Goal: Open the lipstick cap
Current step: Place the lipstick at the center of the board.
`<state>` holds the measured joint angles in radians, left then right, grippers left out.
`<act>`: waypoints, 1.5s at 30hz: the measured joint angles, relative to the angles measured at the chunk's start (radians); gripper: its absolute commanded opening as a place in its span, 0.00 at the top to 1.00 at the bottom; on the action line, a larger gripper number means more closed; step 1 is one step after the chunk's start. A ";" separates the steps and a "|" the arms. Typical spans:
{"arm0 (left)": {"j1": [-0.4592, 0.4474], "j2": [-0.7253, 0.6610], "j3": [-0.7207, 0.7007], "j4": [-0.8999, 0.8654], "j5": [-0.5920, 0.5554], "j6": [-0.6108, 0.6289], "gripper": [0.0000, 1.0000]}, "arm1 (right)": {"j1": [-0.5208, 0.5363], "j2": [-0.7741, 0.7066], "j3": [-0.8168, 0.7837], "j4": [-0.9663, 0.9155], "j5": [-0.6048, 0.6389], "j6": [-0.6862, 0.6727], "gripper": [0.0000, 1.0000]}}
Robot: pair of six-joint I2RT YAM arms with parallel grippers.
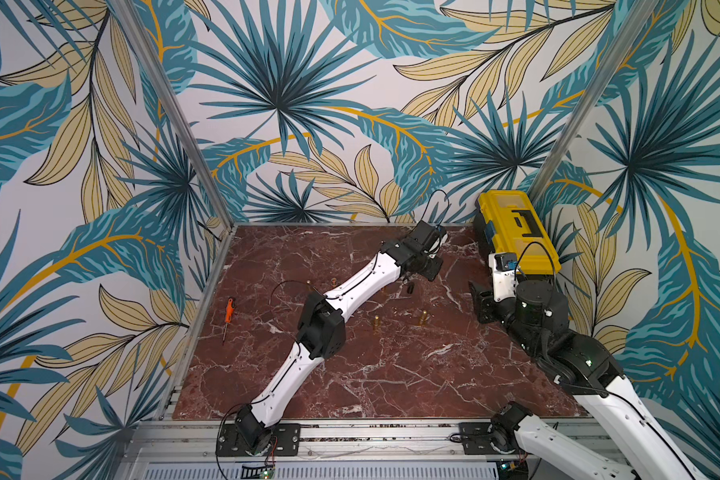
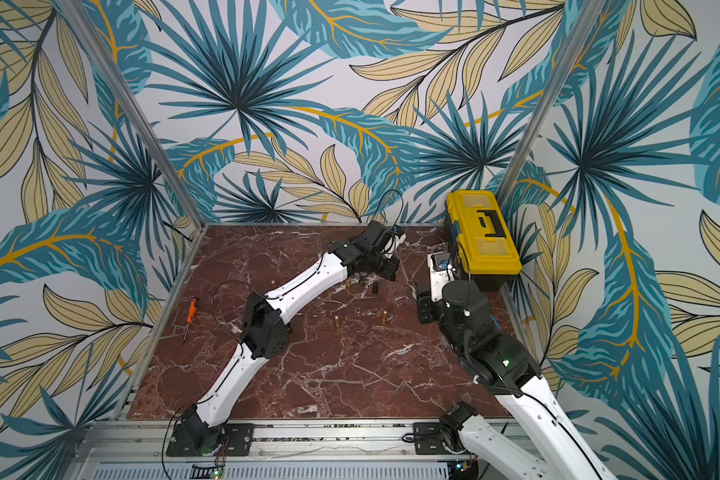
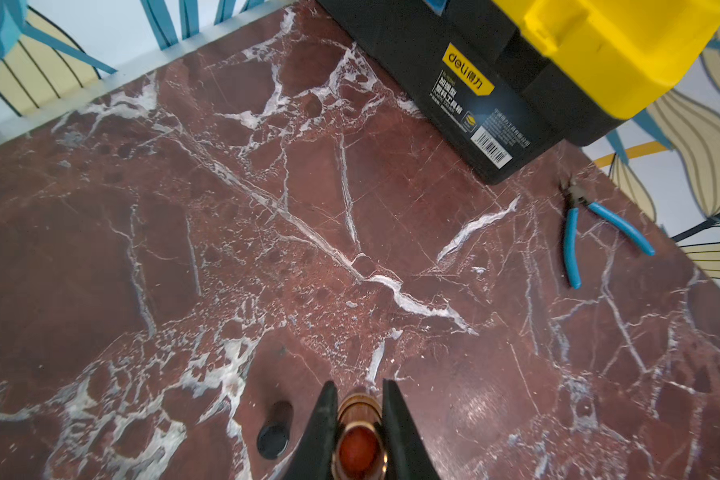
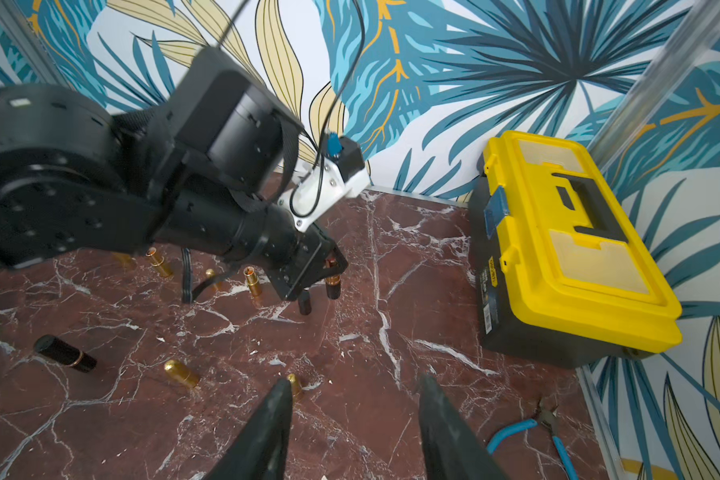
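Note:
My left gripper (image 3: 358, 386) is shut on a gold-brown lipstick (image 3: 358, 432) held upright well above the marble, its red stick exposed at the top. In the right wrist view the same lipstick (image 4: 332, 282) shows between the left gripper's fingers (image 4: 329, 266). A black cap (image 3: 274, 430) stands upright on the table beside it, apart from the lipstick, and it appears again as the cap (image 4: 304, 305). My right gripper (image 4: 356, 380) hovers open and empty over bare marble, near the toolbox side (image 1: 476, 301).
A yellow and black toolbox (image 1: 516, 232) fills the back right corner. Blue-handled pliers (image 4: 545, 424) lie in front of it. Several gold lipstick pieces (image 1: 376, 322) and a black lipstick (image 4: 65, 353) are scattered mid-table. An orange screwdriver (image 1: 228, 309) lies at the left edge.

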<state>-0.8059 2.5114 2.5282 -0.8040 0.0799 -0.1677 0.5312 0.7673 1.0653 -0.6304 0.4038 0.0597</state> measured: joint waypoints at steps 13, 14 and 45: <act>-0.018 0.070 0.012 0.019 -0.081 0.046 0.87 | 0.000 -0.003 -0.049 0.003 0.038 0.001 0.49; -0.018 0.075 0.012 0.023 -0.084 0.049 0.87 | 0.000 -0.006 -0.053 0.003 0.041 0.001 0.49; -0.030 0.133 -0.061 0.087 -0.080 0.067 0.65 | 0.000 -0.008 -0.074 0.004 0.060 0.000 0.48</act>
<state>-0.8356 2.6442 2.4676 -0.7170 -0.0002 -0.1005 0.5312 0.7593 0.9909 -0.6262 0.4637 0.0601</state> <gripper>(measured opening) 0.319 0.514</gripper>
